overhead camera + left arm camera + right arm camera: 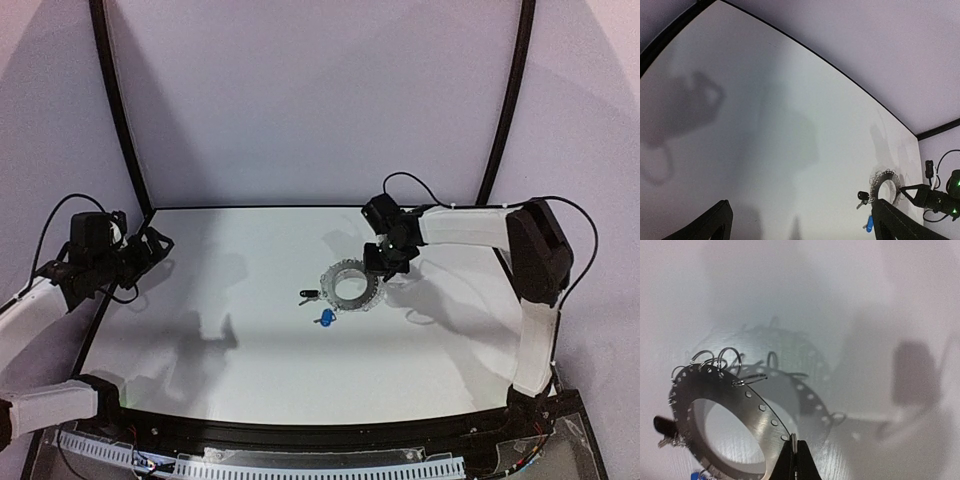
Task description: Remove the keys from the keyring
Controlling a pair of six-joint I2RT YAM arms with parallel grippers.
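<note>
Far left, above the corner of the table, the left gripper hangs with its jaws spread wide. Its shadow falls on the bare surface toward centre.

Mid-table, the black-headed key lies against the left rim of the keyring. The blue-headed key sits just on the near side of that rim. I cannot tell whether either is hooked into a wire loop.

The right gripper is pinched tight on the far-right rim of the ring. On my wrist view the disc looks tilted, with its own shadow offset behind it.

The tabletop is matte white with black edging. Pale lilac walls close in the back, with two curved black poles.
</note>
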